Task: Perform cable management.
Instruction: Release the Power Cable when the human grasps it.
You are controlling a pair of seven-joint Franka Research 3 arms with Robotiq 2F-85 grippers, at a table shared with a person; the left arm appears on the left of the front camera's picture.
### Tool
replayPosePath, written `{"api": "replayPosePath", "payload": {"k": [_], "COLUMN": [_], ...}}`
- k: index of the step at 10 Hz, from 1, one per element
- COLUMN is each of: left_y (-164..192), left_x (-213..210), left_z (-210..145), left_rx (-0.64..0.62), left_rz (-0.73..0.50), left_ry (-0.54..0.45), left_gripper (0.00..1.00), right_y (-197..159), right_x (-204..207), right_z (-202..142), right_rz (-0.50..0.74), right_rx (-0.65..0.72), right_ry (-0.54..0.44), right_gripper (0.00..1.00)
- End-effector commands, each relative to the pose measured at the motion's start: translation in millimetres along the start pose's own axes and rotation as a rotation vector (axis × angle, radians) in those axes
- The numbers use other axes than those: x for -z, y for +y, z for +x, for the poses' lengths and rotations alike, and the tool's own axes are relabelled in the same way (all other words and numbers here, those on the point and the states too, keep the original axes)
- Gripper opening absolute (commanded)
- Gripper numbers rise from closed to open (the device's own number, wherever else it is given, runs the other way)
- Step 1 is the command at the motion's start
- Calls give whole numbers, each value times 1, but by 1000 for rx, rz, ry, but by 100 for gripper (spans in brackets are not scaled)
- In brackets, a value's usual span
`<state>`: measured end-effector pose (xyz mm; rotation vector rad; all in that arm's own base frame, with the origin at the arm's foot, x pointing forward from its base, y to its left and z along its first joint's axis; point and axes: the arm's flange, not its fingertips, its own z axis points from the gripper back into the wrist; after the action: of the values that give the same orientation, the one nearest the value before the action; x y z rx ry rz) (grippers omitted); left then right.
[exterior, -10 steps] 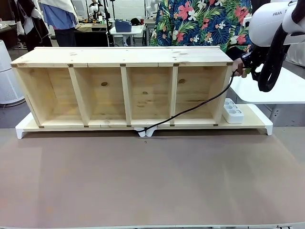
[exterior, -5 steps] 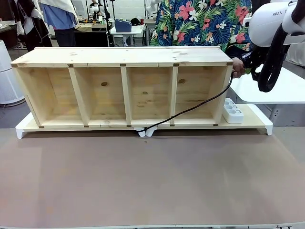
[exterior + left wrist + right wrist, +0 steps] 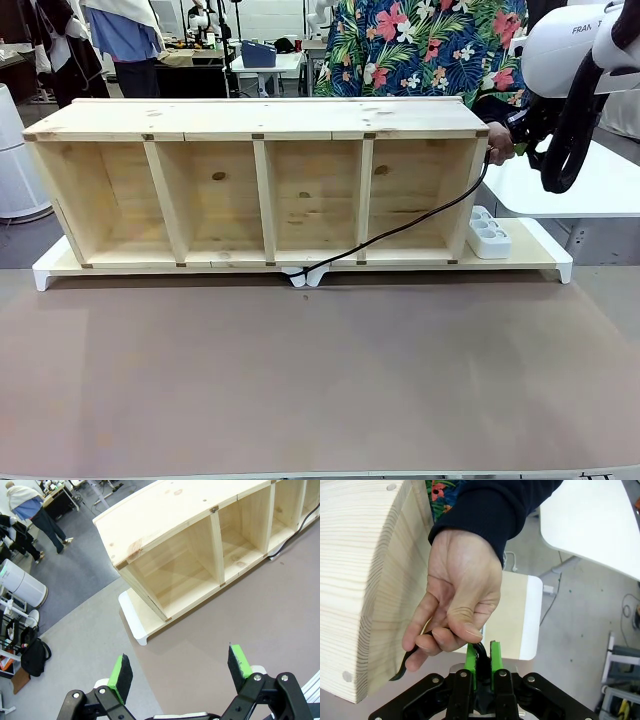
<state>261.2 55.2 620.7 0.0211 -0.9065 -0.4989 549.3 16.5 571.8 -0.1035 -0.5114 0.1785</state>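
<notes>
The thin black cable (image 3: 400, 229) climbs from the front of the white base, past the wooden shelf's (image 3: 262, 180) right end, to its upper right corner. There a person's hand (image 3: 499, 142) and my right gripper (image 3: 516, 136) meet on it. In the right wrist view the green pads (image 3: 470, 658) are shut on a loop of the cable (image 3: 480, 652). The person's hand (image 3: 457, 600) pinches the same cable just above, beside the shelf's end wall (image 3: 365, 580). My left gripper (image 3: 180, 667) hangs open and bare, high above the table's left corner, far from the cable (image 3: 299, 527).
A white power strip (image 3: 488, 235) lies on the white base board (image 3: 535, 250) right of the shelf. The brown mat (image 3: 320, 380) spreads in front of the shelf. A white side table (image 3: 600, 185) stands at the right, behind my right arm.
The person's hand and my right gripper have stayed in place at the shelf's corner. The cable's run and the left arm look unchanged.
</notes>
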Motion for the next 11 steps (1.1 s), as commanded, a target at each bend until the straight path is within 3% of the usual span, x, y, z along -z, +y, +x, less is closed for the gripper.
{"api": "replayPosePath", "payload": {"k": [1,2,3,4,5,6,7,8,9,10,11], "left_y": [0,0,0,0,0,0,0,0,0,0,0], "left_x": [2,2,2,2,2,2,2,2,2,2,2], "left_z": [2,2,2,2,2,2,2,2,2,2,2], "left_rx": [-16,-16,-16,-16,-16,-16,-16,-16,-16,-16,-16], "left_rz": [9,9,9,9,9,9,9,9,9,9,9], "left_ry": [-9,-9,-9,-9,-9,-9,-9,-9,-9,-9,-9], "left_gripper": [100,100,100,100,100,100,100,100,100,100,100], "right_y": [0,0,-1,-1,-1,-1,-2,-2,-2,-2,-2], "right_x": [0,0,0,-1,-2,-3,-3,-4,-4,-4,-4], "right_z": [1,0,-1,-1,-1,-2,-2,-2,-3,-3,-3], "right_rz": [-7,0,0,-2,-1,-2,-2,-3,-3,-3,-3], "right_rx": [-6,0,-20,-24,-27,-30,-30,-31,-31,-32,-32], "right_ry": [-12,0,14,15,15,16,16,16,16,16,17], "right_gripper": [14,34,34,54,38,74,58,93,78,100,98]}}
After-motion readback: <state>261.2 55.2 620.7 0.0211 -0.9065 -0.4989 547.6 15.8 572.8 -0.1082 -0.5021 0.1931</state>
